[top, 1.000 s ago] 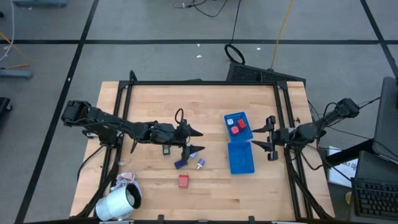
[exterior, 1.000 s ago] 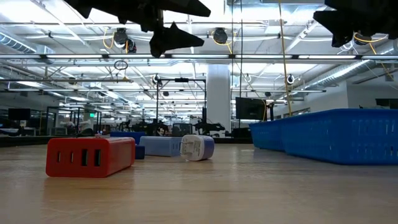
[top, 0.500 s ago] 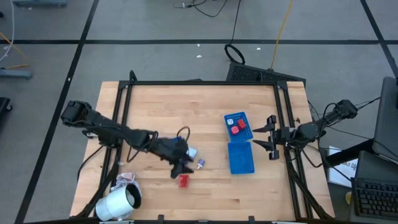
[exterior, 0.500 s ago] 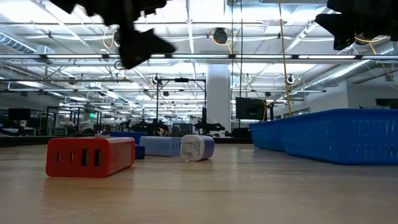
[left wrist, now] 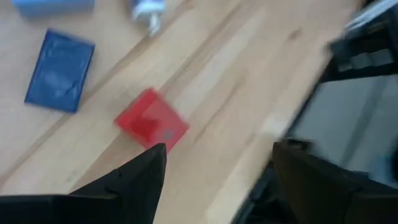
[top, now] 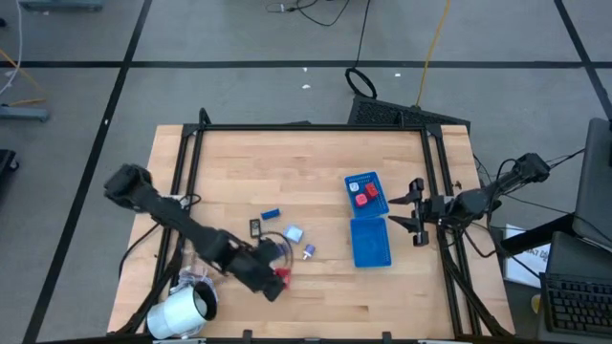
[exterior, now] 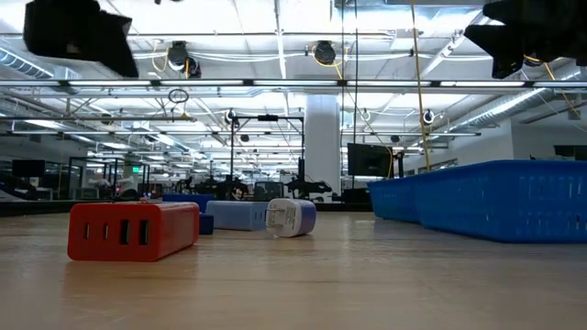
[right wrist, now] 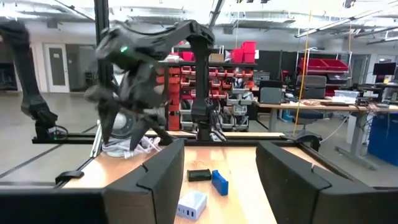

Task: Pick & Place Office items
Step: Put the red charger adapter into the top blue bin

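Wooden tabletop (top: 316,172). Left gripper (top: 272,283), jaws apart, hangs just above the red block (top: 282,276) at the 6 o'clock edge. Right gripper (top: 413,215), jaws apart, waits at 3 o'clock beside the blue tray (top: 369,241).

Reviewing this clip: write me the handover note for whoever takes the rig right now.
Left gripper: open, empty, hovering just short of the red block near the table's front edge.
Right gripper: open, empty, waiting at the table's right side beside the blue tray.
Done: two red pieces lie in the tray's far compartment.
Left on the table: the red block, a dark blue block, a black piece, a light blue block and a small white and blue piece.
Likely next: close on the red block.
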Robot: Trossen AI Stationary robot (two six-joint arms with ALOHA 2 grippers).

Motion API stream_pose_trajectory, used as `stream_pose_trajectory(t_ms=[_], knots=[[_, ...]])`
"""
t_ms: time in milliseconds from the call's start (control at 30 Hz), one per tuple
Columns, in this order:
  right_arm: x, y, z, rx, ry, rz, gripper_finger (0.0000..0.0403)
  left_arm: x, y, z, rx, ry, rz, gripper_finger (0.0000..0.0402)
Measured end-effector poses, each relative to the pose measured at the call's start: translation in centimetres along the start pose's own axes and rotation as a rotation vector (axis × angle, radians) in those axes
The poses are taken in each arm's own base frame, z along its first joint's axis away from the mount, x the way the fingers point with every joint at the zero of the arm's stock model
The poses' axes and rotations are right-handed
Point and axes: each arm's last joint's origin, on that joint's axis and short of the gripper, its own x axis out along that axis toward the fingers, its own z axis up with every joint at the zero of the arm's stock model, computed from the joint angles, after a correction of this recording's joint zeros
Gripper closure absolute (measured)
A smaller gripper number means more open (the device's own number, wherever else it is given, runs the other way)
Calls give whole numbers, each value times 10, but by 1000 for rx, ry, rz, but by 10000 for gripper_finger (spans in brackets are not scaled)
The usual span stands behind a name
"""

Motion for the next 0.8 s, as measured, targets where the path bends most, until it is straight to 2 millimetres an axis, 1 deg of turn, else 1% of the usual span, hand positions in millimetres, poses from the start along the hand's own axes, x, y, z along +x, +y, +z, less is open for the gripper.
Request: stream_pose_trajectory(t_ms=[133, 233, 333, 400, 467, 600, 733, 800], knots=[[-1, 0, -4, 50, -26, -2, 214, 32, -5, 4, -35, 124, 244, 108], [-2, -1, -6, 69, -45, -4, 214, 54, -1, 11, -97, 204, 446, 108], [-3, -1, -4, 95, -87, -8, 214, 65, 4, 20, -189, 240, 597, 108], [-3, -2, -3, 126, -99, -14, 214, 73, 4, 22, -218, 203, 618, 108], [-3, -2, -4, 145, -88, -12, 214, 78, -1, 20, -232, 164, 575, 108], [-3, -1, -5, 175, -84, -8, 214, 82, -12, 14, -339, 111, 488, 108], [-2, -1, -6, 170, -71, -7, 214, 82, -16, 6, -451, 75, 480, 108], [-1, 0, -7, 166, -65, -7, 214, 82, -16, 3, -480, 41, 485, 108]])
